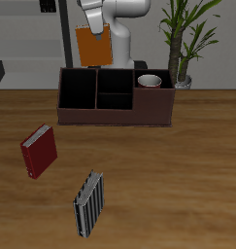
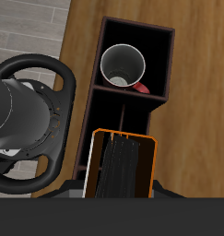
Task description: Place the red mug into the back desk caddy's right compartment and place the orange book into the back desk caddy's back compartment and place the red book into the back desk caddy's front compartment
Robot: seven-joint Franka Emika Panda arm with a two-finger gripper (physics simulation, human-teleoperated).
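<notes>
The orange book [image 1: 93,46], thin with a plain orange cover, hung upright above and behind the back desk caddy [image 1: 115,114], gripped between the closed fingers of the gripper [image 2: 123,189]. The red mug [image 2: 123,67] already sat in the right compartment [image 1: 153,97]. Judged step: book delivery; next, lowering into the back compartment [image 1: 115,82]. The red book [image 1: 39,151] lay on the table [image 1: 187,185].

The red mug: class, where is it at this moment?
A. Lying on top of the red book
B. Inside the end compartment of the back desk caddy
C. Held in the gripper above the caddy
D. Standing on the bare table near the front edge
B: the red mug stands upright inside the end section of the back desk caddy, while the gripper holds the orange book instead.
</notes>
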